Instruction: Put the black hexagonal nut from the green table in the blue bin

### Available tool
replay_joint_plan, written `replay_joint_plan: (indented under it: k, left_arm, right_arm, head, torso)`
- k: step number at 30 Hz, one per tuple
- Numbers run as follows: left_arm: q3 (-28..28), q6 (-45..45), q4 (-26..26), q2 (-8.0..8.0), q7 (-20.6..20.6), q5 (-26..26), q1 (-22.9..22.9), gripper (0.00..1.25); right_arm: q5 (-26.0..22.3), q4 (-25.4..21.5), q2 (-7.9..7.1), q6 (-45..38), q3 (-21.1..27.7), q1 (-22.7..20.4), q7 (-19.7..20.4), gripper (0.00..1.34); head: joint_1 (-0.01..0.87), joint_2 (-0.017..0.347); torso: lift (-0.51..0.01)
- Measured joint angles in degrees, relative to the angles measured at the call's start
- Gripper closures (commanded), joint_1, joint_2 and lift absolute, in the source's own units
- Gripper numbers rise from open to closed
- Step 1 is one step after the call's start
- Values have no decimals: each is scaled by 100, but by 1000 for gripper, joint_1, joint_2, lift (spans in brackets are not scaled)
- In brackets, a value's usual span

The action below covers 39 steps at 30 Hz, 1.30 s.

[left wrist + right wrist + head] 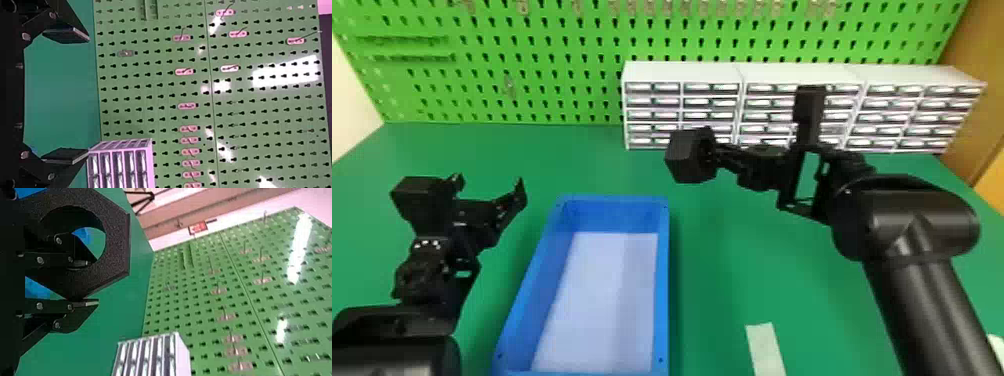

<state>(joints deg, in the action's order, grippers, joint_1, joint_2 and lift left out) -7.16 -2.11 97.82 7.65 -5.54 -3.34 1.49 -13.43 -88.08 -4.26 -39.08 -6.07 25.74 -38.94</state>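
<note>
The blue bin [663, 300] sits lengthwise on the green table [732, 260], its pale bottom facing up. The black hexagonal nut [682, 160] is in the air just past the bin's far right corner, held by the right gripper [716, 151]. The right arm comes in from the bottom right, to the right of the bin, and bends over toward that corner. In the right wrist view its fingers are clenched on one side of the nut's ring: one finger [83, 262] goes through the hole and the other [88, 302] lies along the outside, so the ring wall is pinched between them. The nut's flat face is turned toward that camera, and some blue shows through its hole.

The left gripper [488, 187] is to the left of the bin, near its far left corner, apart from it. Its fingers [66, 33] are released and spread wide.

White drawer cabinets [682, 72] stand on the table beyond the bin and to its right, partly behind the right arm. A green pegboard [542, 50] rises along the table's back, beyond the bin, with hooks [190, 151] on it. A pale strip [766, 347] lies on the table to the right of the bin's near part.
</note>
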Motion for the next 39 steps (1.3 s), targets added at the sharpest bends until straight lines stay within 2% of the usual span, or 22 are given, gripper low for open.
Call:
replay_joint_plan:
  k: [20, 31, 39]
  left_arm:
    - [-2, -9, 0, 0, 0, 0, 1, 248]
    - [27, -14, 0, 0, 0, 25, -16, 248]
    - [41, -23, 0, 0, -2, 39, -24, 248]
  right_arm:
    - [-135, 155, -420, -201, -1866, 547, 0, 978]
    - [-158, 438, -630, -214, -2660, 958, 17, 978]
    - [-293, 538, -778, -214, -3235, 1267, 180, 978]
  head:
    - [686, 52]
    - [686, 52]
    - [686, 52]
  torso:
    - [-97]
    - [-97]
    - [-97]
